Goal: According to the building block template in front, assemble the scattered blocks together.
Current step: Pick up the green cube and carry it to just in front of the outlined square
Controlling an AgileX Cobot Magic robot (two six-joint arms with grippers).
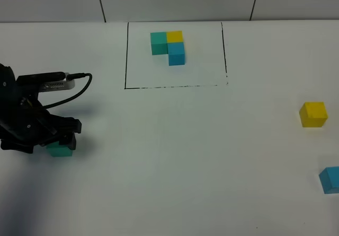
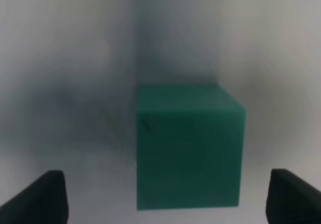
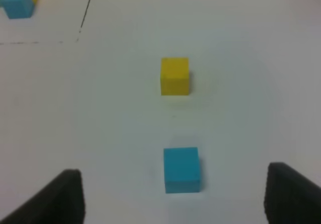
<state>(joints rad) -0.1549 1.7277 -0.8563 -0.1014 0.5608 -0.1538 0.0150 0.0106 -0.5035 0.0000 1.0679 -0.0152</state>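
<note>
In front of the building block template [image 1: 168, 46] the white table [image 1: 175, 156] lies open. Far left of it the left gripper [image 1: 62, 142] straddles the teal-green cube [image 1: 59, 151]; far right the yellow cube [image 1: 313, 114] and sky-blue cube [image 1: 330, 179] stand apart, a gap between.

Teal-green block [image 1: 59, 151], yellow block [image 1: 313, 114], sky-blue block [image 1: 330, 180]

Layout as I log it from the console: the template [image 1: 169, 46] sits at the far side of the table [image 1: 175, 156], inside the outline [image 1: 126, 56], toward its rear. The left block [image 1: 59, 151] lies near left, well apart from the outline, under the left gripper [image 1: 64, 141], with a finger [image 2: 47, 196] on either side and neither touching it. The far right block [image 1: 313, 114] lies well right of the outline. The near right block [image 1: 331, 179] lies in front of it, just ahead of the right gripper [image 3: 178, 196].
</note>
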